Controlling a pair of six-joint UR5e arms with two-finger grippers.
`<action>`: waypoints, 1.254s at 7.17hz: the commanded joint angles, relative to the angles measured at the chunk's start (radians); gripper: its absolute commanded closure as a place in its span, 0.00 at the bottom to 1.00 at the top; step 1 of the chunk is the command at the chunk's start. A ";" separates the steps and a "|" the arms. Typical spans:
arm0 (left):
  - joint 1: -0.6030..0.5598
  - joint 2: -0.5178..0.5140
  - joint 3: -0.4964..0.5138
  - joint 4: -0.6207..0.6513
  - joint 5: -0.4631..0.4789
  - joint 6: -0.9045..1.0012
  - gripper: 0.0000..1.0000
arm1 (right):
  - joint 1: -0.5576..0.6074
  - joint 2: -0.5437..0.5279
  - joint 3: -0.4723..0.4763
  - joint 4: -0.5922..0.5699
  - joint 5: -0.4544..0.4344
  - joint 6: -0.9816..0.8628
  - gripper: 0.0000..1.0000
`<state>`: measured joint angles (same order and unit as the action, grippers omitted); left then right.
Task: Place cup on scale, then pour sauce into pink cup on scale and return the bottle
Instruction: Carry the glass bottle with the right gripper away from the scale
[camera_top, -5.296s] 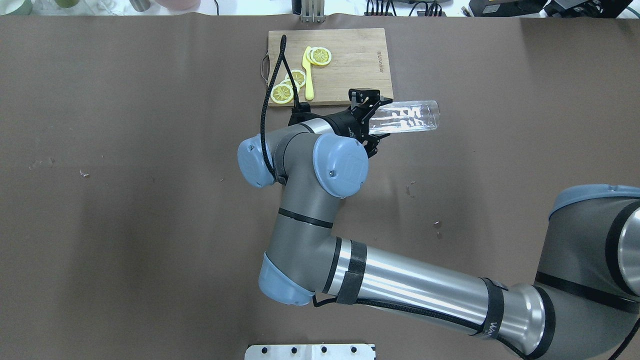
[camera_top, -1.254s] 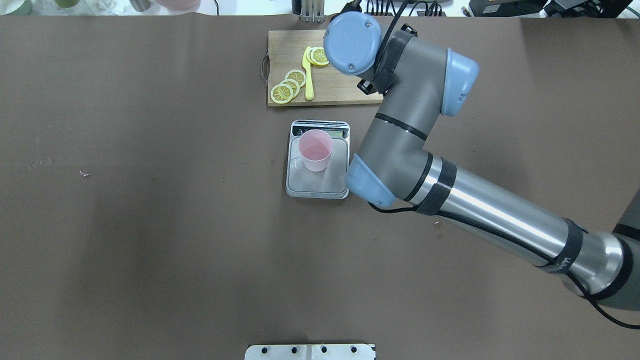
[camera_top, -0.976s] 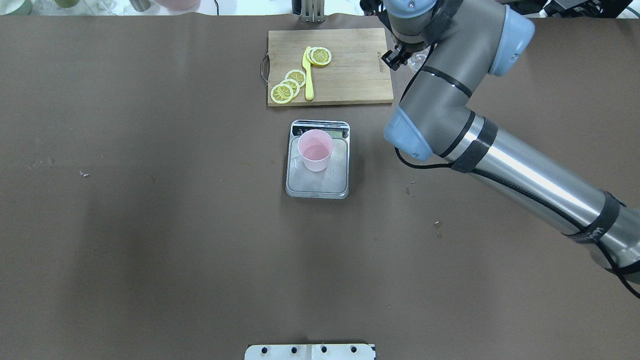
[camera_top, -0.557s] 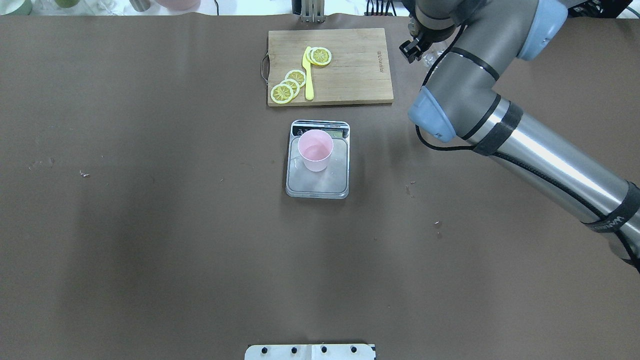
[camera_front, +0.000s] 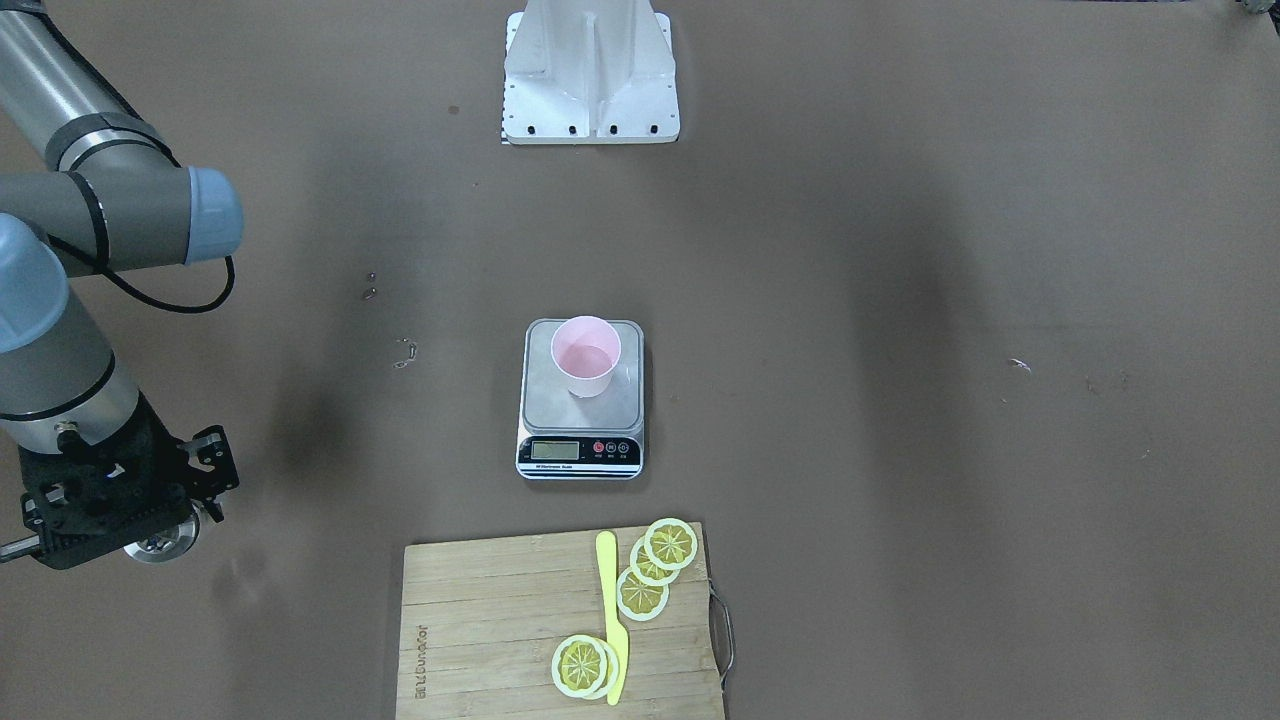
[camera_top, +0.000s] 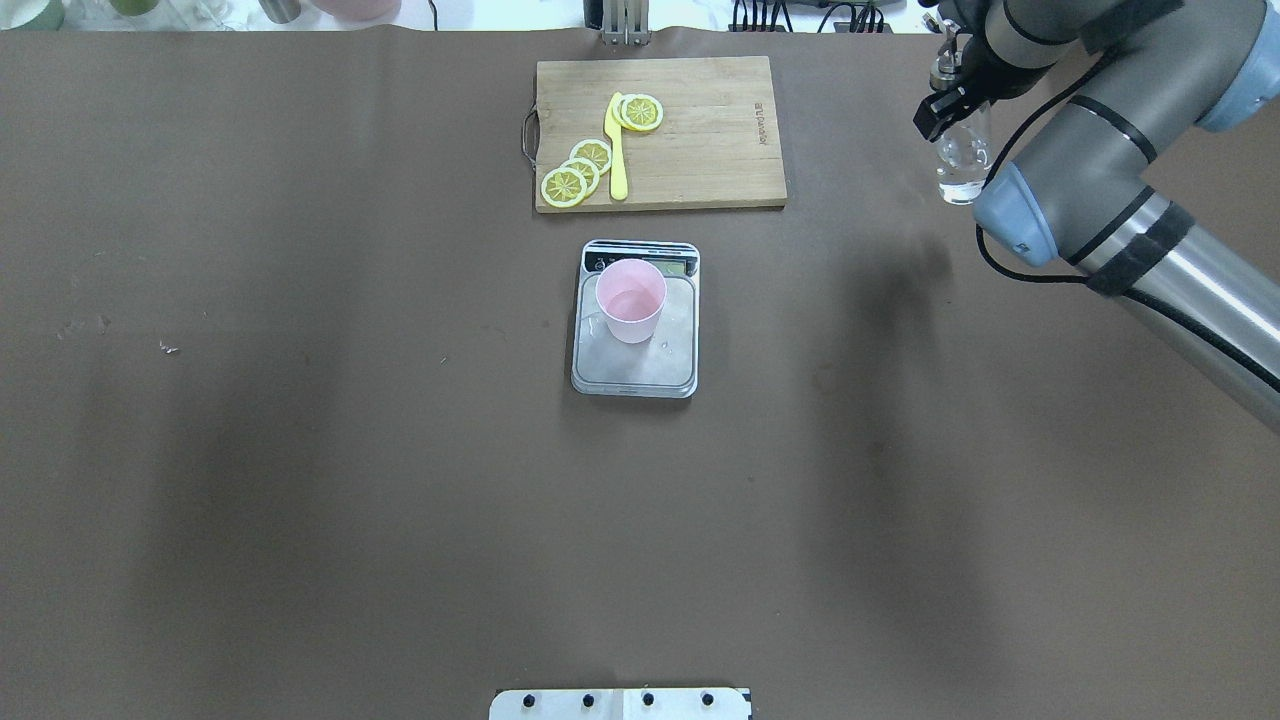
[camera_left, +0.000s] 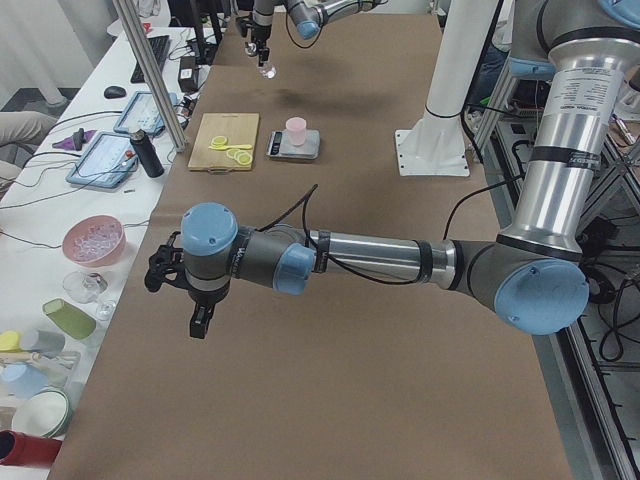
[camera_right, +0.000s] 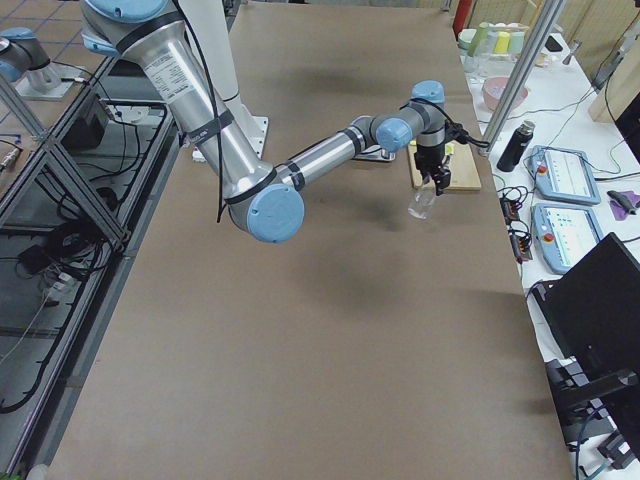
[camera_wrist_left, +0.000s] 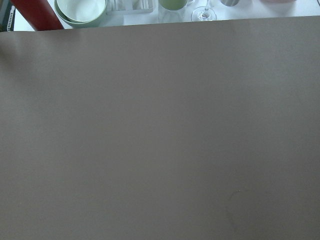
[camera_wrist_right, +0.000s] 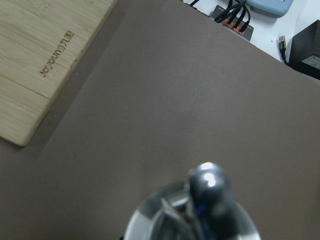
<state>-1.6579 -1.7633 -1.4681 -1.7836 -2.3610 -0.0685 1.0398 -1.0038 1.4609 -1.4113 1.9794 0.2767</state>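
The pink cup (camera_top: 631, 298) stands upright on the silver scale (camera_top: 634, 372) at mid table, with a little clear liquid in it; both also show in the front view, the cup (camera_front: 586, 355) on the scale (camera_front: 580, 412). My right gripper (camera_top: 953, 113) is shut on the clear glass bottle (camera_top: 962, 170) and holds it upright at the far right of the table, right of the cutting board. The right wrist view looks down on the bottle's silver cap (camera_wrist_right: 207, 184). My left gripper (camera_left: 196, 300) shows only in the exterior left view, empty, and I cannot tell whether it is open or closed.
A wooden cutting board (camera_top: 700, 130) with lemon slices (camera_top: 578, 170) and a yellow knife (camera_top: 617, 150) lies just behind the scale. The white robot base plate (camera_top: 620, 703) sits at the near edge. Cups and bowls (camera_wrist_left: 82, 9) stand beyond the table's left end.
The right arm has swung from pouring over the cup to the far right, carrying the bottle now upright. Cup and scale have stayed put.
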 joint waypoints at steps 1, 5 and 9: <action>0.000 -0.005 0.002 0.000 0.005 0.004 0.02 | 0.041 -0.048 -0.001 0.018 0.088 0.001 1.00; 0.000 -0.021 -0.008 -0.002 0.003 0.004 0.02 | 0.108 -0.156 -0.022 0.176 0.182 0.035 1.00; -0.002 -0.027 -0.009 0.000 0.005 0.001 0.02 | 0.150 -0.262 -0.070 0.461 0.197 0.061 1.00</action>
<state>-1.6592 -1.7892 -1.4771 -1.7841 -2.3563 -0.0668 1.1678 -1.2403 1.3936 -1.0234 2.1644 0.3251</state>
